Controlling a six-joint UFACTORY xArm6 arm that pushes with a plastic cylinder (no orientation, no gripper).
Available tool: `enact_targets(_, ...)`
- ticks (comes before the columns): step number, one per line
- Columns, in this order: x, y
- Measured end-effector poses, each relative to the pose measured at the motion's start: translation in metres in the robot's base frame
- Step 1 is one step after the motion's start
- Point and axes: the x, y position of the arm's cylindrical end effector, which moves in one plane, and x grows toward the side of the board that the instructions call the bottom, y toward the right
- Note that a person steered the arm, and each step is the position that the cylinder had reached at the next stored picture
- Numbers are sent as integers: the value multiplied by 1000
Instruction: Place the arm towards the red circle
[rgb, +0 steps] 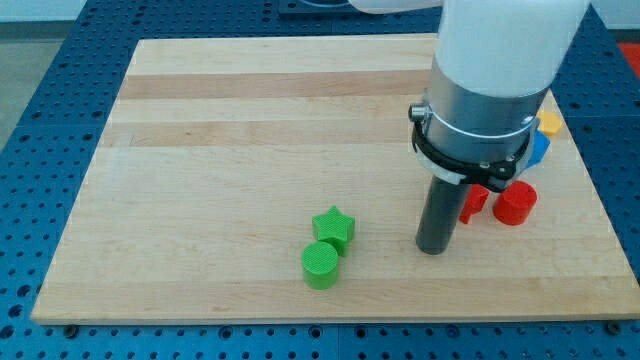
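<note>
The red circle is a short red cylinder near the board's right edge. My tip rests on the board to its left and slightly below, about a block's width or two away. A second red block, its shape partly hidden by the rod, lies between my tip and the red circle, close to the rod's right side. The arm's white and grey body hides the board above it.
A green star and a green circle touch each other left of my tip. A blue block and a yellow block peek out behind the arm at the right edge. The wooden board sits on a blue perforated table.
</note>
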Motion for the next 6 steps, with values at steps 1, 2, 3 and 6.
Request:
enact_targets(1,0,44)
enact_targets(2,0,74)
enact_targets(3,0,80)
enact_targets(6,-1,80)
